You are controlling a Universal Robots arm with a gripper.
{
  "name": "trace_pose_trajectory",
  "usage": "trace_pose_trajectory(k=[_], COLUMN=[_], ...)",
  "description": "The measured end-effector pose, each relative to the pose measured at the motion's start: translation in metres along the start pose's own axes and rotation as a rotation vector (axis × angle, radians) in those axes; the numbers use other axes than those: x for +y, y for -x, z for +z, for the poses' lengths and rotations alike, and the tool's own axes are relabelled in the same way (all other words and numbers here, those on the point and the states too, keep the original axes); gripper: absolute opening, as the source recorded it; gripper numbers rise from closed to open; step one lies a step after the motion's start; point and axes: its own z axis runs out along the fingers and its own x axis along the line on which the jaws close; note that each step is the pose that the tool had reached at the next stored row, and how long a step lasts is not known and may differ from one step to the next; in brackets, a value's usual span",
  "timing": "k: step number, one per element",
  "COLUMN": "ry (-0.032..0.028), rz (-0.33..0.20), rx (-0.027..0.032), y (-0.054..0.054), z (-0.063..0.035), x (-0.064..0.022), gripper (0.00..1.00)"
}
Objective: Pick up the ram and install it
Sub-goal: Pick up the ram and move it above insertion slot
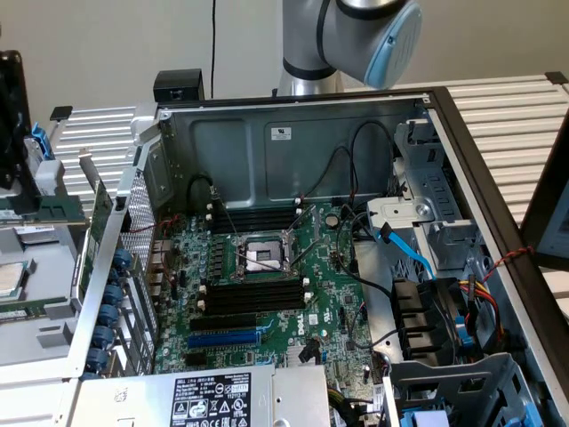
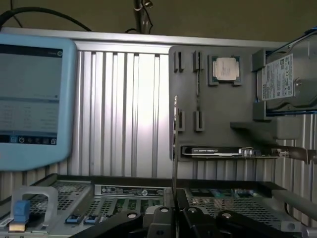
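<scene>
The ram (image 2: 174, 129) shows edge-on in the wrist view as a thin pale strip standing straight up from between my black fingers (image 2: 190, 218). My gripper (image 2: 174, 201) is shut on it near its middle, to the left of the open computer case (image 2: 119, 191). In the exterior view the motherboard (image 1: 329, 294) lies flat inside the case. Its black memory slots (image 1: 253, 298) with white end clips sit on either side of the processor socket (image 1: 262, 256). My arm's elbow with a blue cap (image 1: 356, 36) hangs over the case's far wall.
Left of the case lies a grey parts tray (image 2: 223, 109) with a processor (image 2: 225, 68), a hard drive (image 2: 287, 79) and a graphics card (image 2: 223, 151). A blue-framed screen (image 2: 34, 94) is beside it. Cables and a drive cage (image 1: 427, 231) fill the exterior view's right.
</scene>
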Motion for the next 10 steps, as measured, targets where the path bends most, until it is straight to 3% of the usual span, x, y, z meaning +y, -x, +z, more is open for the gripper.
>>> trace_pose_trajectory(k=[10], ry=[0.0000], rz=[0.000], rx=[-0.0001], y=[0.000], z=[-0.0081], x=[-0.0453], gripper=[0.13])
